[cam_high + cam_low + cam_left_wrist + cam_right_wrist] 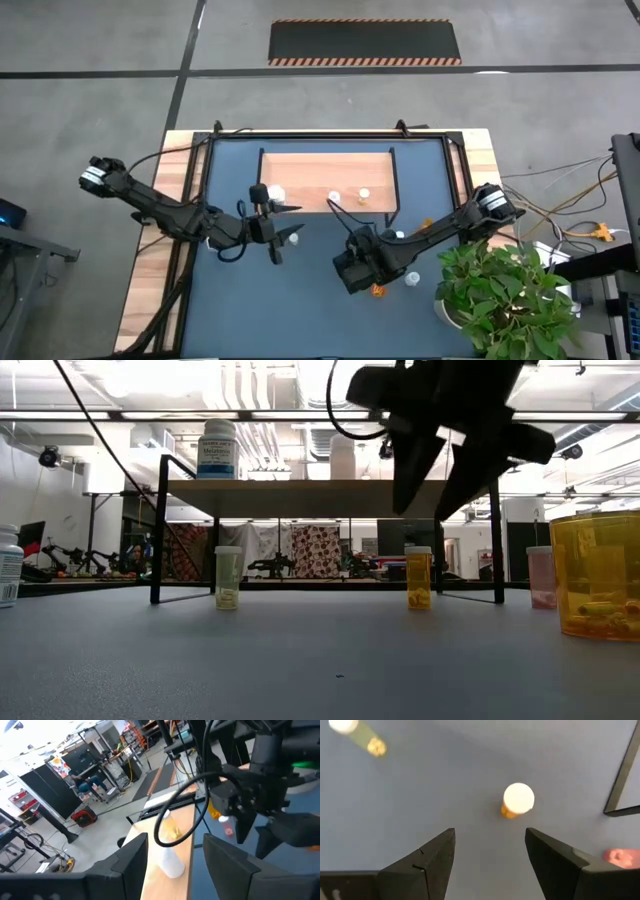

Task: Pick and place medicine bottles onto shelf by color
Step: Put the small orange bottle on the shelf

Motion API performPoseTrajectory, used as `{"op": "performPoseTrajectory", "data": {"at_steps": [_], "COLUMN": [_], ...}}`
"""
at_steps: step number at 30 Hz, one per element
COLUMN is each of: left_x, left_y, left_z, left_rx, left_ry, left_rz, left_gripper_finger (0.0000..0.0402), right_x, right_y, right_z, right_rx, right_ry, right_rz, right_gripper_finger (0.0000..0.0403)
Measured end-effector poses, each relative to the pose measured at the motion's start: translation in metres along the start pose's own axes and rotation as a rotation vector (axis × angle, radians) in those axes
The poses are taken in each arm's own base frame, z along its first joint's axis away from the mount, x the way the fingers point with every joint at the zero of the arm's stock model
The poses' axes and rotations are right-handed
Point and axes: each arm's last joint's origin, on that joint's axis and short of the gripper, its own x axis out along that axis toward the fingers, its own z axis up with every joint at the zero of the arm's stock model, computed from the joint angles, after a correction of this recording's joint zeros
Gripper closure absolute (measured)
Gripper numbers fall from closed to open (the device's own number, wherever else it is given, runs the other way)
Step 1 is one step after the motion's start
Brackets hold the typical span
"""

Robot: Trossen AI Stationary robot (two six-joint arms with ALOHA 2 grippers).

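Two grippers were at work, and you kept both with fingers apart and empty. Your right gripper (490, 852) hung pointing down above an orange bottle (516, 801) with a pale cap that stood upright on the blue table (300, 310), probably to line up for a grasp from above. Your left gripper (283, 222) waited near the front left edge of the shelf (300, 170), where a white bottle (170, 860) already stood, so the colors seemed sorted by side.
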Motion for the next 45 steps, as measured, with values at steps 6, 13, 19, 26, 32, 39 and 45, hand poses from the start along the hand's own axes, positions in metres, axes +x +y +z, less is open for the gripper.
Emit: {"op": "performPoseTrajectory", "data": {"at_steps": [6, 13, 19, 26, 32, 39, 45], "left_x": [-0.009, -0.009, -0.009, -0.009, -0.009, -0.009, -0.009], "left_y": [0.006, 0.006, 0.005, 0.005, 0.005, 0.005, 0.005], "left_z": [0.001, 0.000, 0.000, 0.000, -0.001, -0.002, -0.002], "left_rx": [-0.043, -0.048, -0.045, -0.045, -0.044, -0.042, -0.041], "left_ry": [-0.029, -0.025, -0.022, -0.022, -0.022, -0.019, -0.019], "left_rz": [0.001, -0.001, -0.002, -0.002, -0.002, -0.003, -0.003], "left_gripper_finger": [0.0228, 0.0228, 0.0228, 0.0228, 0.0228, 0.0228, 0.0228], "right_x": [0.014, 0.025, 0.028, 0.043, 0.051, 0.051, 0.052], "right_y": [0.001, 0.002, 0.003, 0.004, 0.004, 0.003, 0.003], "right_z": [-0.006, -0.010, -0.011, -0.019, -0.022, -0.021, -0.021], "right_rx": [0.031, 0.036, 0.040, 0.025, 0.012, 0.005, -0.002], "right_ry": [-0.060, -0.136, -0.170, -0.184, -0.183, -0.193, -0.215], "right_rz": [-0.055, -0.090, -0.097, -0.137, -0.163, -0.171, -0.175], "right_gripper_finger": [0.0172, 0.0172, 0.0172, 0.0172, 0.0172, 0.0173, 0.0199]}}
